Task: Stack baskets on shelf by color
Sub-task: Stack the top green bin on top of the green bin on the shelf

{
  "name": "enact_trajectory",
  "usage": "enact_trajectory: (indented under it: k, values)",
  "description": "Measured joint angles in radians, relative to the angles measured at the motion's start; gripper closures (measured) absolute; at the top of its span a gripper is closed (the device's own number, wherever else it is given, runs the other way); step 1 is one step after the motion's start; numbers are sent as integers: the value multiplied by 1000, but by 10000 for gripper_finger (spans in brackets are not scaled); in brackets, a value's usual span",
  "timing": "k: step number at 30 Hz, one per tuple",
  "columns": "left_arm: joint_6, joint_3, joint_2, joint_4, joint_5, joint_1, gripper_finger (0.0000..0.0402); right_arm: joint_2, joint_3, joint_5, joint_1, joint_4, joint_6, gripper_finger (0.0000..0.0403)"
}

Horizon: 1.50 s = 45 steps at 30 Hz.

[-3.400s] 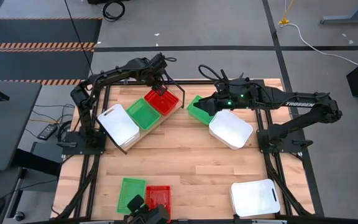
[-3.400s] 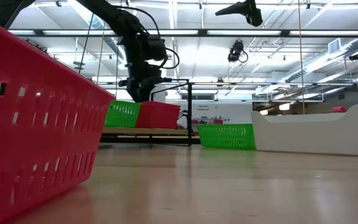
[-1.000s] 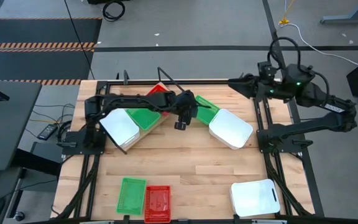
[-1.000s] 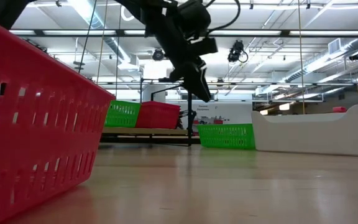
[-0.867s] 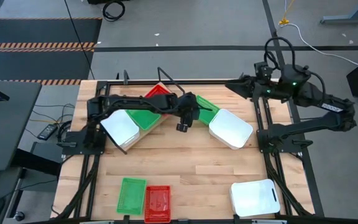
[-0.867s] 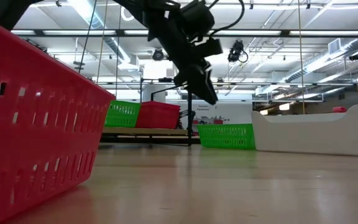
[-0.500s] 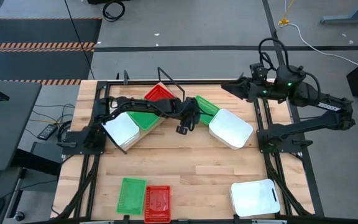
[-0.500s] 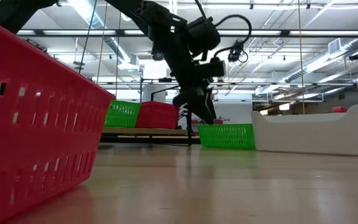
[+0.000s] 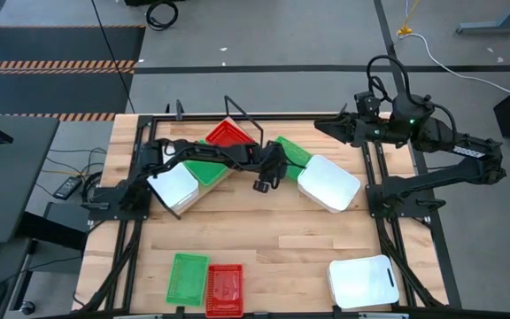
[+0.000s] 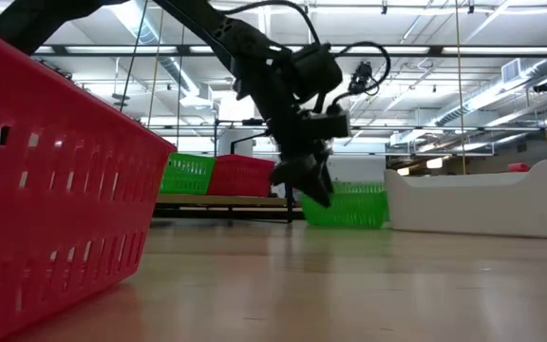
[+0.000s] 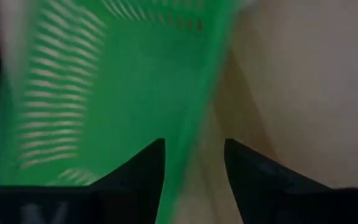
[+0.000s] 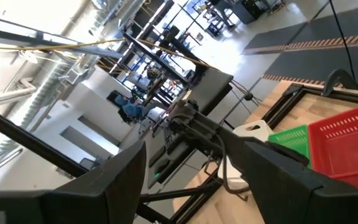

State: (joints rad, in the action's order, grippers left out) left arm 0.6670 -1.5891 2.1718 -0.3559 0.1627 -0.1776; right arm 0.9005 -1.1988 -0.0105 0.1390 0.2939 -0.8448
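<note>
My left gripper (image 9: 263,182) (image 10: 310,190) is low over the table at the left end of a green mesh basket (image 9: 292,152) (image 10: 351,205) that rests flat on the table beside a white basket (image 9: 328,182). In the left wrist view the left gripper (image 11: 194,155) is open, and the green basket's long rim (image 11: 205,106) runs between its fingers. The shelf (image 9: 190,202) lies slanted at the far left and carries a white basket (image 9: 171,185), a green basket (image 9: 204,165) and a red basket (image 9: 228,135). My right gripper (image 9: 319,130) (image 12: 191,174) is open, raised over the far right. My left gripper comes at the green basket slanting down from the table's left, one finger (image 11: 149,163) inside the rim (image 11: 197,134) and one outside. I cannot tell whether either finger touches the wall. The basket sits flat on the table.
Near the front edge lie a green basket (image 9: 187,276), a red basket (image 9: 224,289) (image 10: 46,180) and a white basket (image 9: 364,282). The shelf's black wire end (image 9: 242,116) stands beside the red basket. Bare wood lies in the table's middle.
My left gripper has moved toward the table's right and come down from above the shelf's height to the green basket's left end. My right arm has shifted slightly toward the table's right. No basket has moved.
</note>
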Motion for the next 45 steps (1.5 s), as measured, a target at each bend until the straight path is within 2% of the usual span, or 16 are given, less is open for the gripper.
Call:
enact_trajectory:
  k: [4,6,14,15,26,31,38,40,45]
  values:
    - [1,-2,16,-10,-2,2,234,0,0,0,0,1,3,135]
    - [7,-2,16,1,-2,6,249,0,0,0,0,8,5,135]
    - [5,-70,10,-59,-2,20,379,0,0,0,0,9,18,135]
    - [-4,-86,10,-83,-3,22,386,0,0,0,0,9,24,135]
    - [-49,-338,9,-389,-3,89,388,-4,0,6,0,6,40,135]
    - [-105,-499,9,-607,-2,122,388,-29,0,38,0,-21,61,135]
    - [-144,-751,8,-1014,0,158,388,-103,0,34,0,-31,134,135]
    - [-150,-764,-15,-1076,1,163,388,-116,0,30,1,-28,153,135]
    - [-193,-711,-129,-1197,-6,165,388,-124,0,30,0,-25,177,135]
